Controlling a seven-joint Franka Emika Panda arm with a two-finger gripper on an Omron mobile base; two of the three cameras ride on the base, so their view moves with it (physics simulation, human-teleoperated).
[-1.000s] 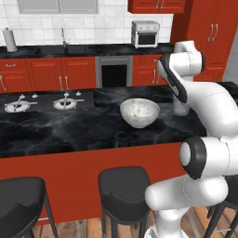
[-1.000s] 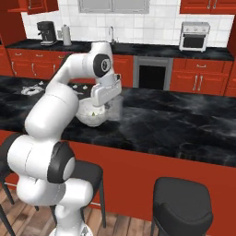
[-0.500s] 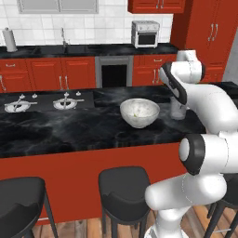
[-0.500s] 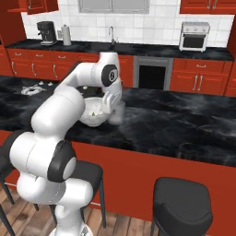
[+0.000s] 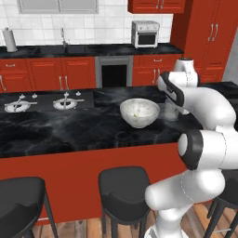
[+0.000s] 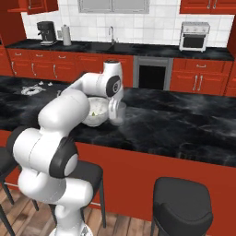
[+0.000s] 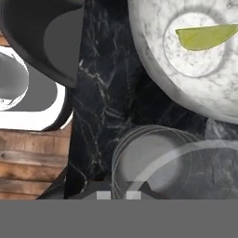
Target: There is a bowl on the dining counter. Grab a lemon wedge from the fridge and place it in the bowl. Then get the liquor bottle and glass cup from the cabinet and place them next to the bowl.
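My tool (image 7: 118,195) is clamped on the cup's (image 7: 153,162) rim, the bowl (image 7: 153,60) just beside it; releasing crooked could tip it on the table (image 7: 102,93).

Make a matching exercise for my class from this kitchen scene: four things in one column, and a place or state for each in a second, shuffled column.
Things:
1. lemon wedge
2. glass cup
3. bowl
4. gripper

Places or states:
A. shut on the rim of the glass
B. lying inside the bowl
C. upright beside the bowl
D. on the dining counter, holding the wedge

Pairs: 1-B, 2-C, 3-D, 4-A
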